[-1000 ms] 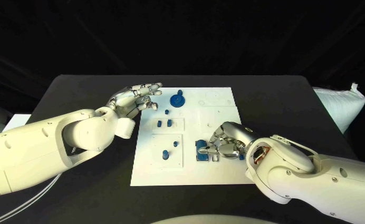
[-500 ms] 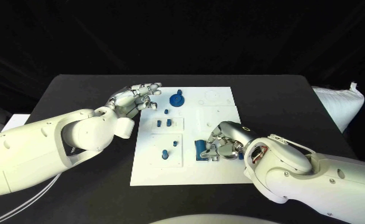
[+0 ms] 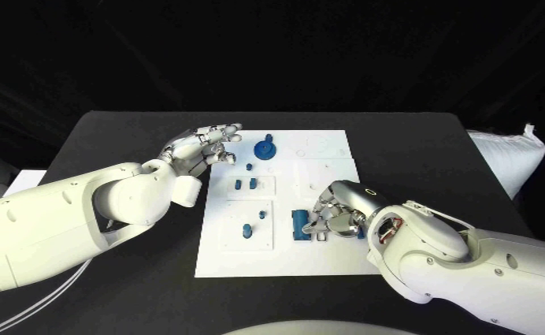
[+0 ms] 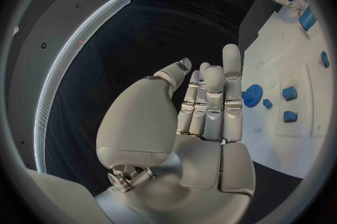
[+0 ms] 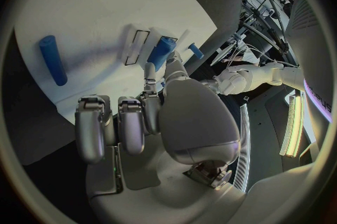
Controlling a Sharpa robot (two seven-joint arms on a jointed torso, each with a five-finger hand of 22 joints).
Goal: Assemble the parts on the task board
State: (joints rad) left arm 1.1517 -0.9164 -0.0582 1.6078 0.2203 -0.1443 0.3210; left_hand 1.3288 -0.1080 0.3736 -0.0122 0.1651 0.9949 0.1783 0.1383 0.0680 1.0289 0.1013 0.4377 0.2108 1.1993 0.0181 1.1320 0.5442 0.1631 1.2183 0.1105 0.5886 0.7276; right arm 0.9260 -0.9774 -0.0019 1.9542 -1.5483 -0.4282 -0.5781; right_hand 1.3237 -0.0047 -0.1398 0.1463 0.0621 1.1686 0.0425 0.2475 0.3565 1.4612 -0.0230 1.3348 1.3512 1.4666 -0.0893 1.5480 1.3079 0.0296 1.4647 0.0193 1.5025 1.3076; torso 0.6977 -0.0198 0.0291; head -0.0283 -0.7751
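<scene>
Black table: left robot hand [image 3: 205, 148] empty, fingers apart; right robot hand [image 3: 331, 214] grips a blue part [image 3: 301, 225].

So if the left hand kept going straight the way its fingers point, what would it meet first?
Probably the blue gear-shaped part near the task board's far edge. The left hand is open with its fingers pointing toward it; height above the board is unclear.

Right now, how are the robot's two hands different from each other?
The left hand is raised by the far left corner of the task board, fingers straight and apart, holding nothing. The right hand is raised over the board near its right side, fingers curled above blue parts; whether it truly grips one is unclear. The left hand touches no part, while the right is above them. Both are silver, on white arms.
</scene>
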